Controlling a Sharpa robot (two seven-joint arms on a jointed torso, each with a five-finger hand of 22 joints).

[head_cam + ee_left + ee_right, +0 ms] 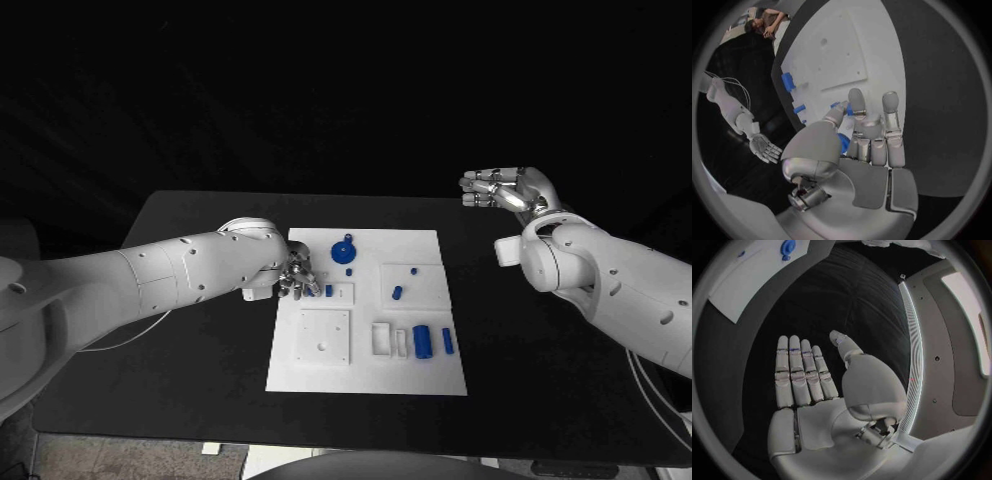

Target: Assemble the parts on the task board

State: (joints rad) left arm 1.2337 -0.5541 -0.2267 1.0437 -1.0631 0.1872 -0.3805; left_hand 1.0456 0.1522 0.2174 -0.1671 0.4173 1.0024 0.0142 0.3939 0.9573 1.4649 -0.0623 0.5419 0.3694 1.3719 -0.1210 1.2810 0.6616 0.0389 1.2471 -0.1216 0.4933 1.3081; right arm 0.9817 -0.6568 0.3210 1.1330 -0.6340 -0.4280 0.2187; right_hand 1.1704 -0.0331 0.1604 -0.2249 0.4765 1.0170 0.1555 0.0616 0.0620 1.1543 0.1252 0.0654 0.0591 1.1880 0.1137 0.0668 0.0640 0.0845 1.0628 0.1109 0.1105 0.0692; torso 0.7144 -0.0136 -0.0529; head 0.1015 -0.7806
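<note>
Two silver hands work over a matte black table: the left hand (296, 277) pinches a small blue part (844, 142) between thumb and fingertips at the left edge of the flat white task board (325, 365). Well away, the right hand (505, 188) hovers empty, fingers straight and spread from the thumb; a round blue part (343, 251) lies just beyond the left hand.

Left hand (296, 277) at task board (368, 372)

Dim overall, black table (188, 350) and background swallowing detail. Board (433, 375) bright white, near blown out, faint soft shadows under parts. Wrist views strongly fisheye, straight edges bent, dark ring round the circle. Glare from a light strip (915, 340) and a pale panel (967, 315) in the right wrist view.
</note>
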